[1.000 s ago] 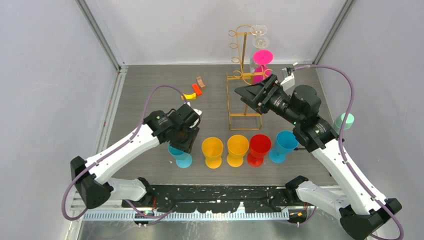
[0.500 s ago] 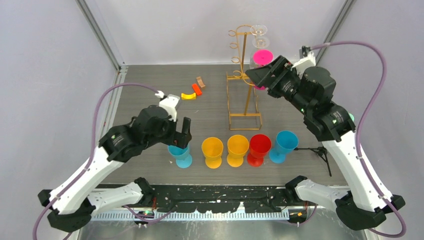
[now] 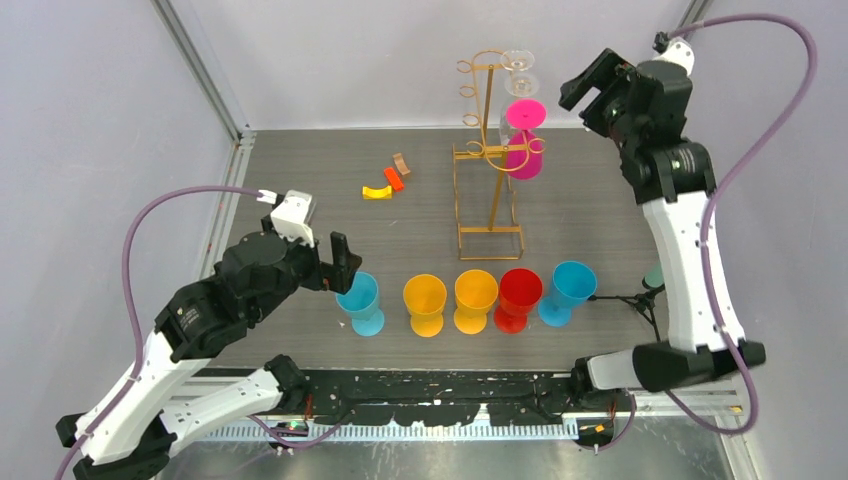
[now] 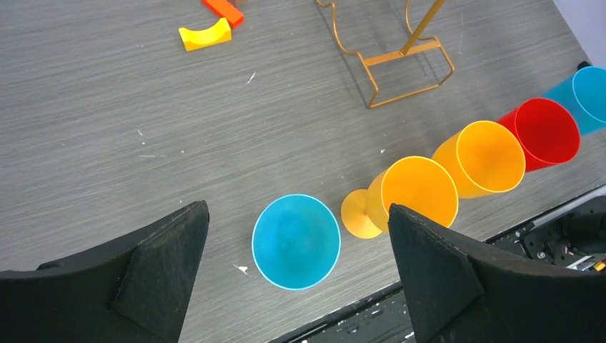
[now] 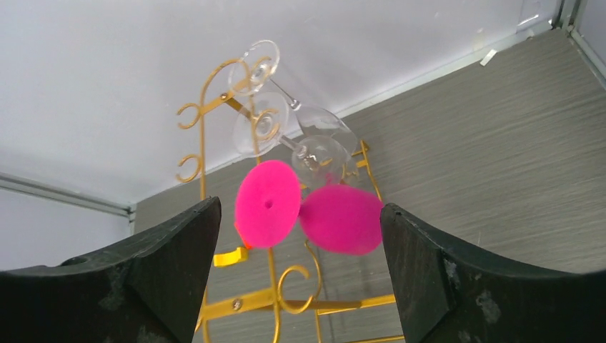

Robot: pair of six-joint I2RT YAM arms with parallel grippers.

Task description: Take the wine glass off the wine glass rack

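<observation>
Three stemmed glasses hang on the tall gold wire rack (image 3: 491,190), far centre: two clear glasses (image 5: 261,96) above one pink wine glass (image 5: 341,218). Left gripper (image 4: 296,211) spread wide over the near turquoise plastic goblet (image 4: 296,246). Right gripper (image 5: 300,207) spread wide, empty, right of the rack.

On the grey counter (image 3: 300,170) a blue cup (image 4: 296,241) stands beneath the left claw (image 4: 296,211). Two yellow cups (image 4: 418,193), a red cup (image 4: 547,132) and a second blue cup (image 4: 597,93) run off to its right. The rack (image 4: 400,64) and blocks (image 4: 206,34) lie beyond.
</observation>
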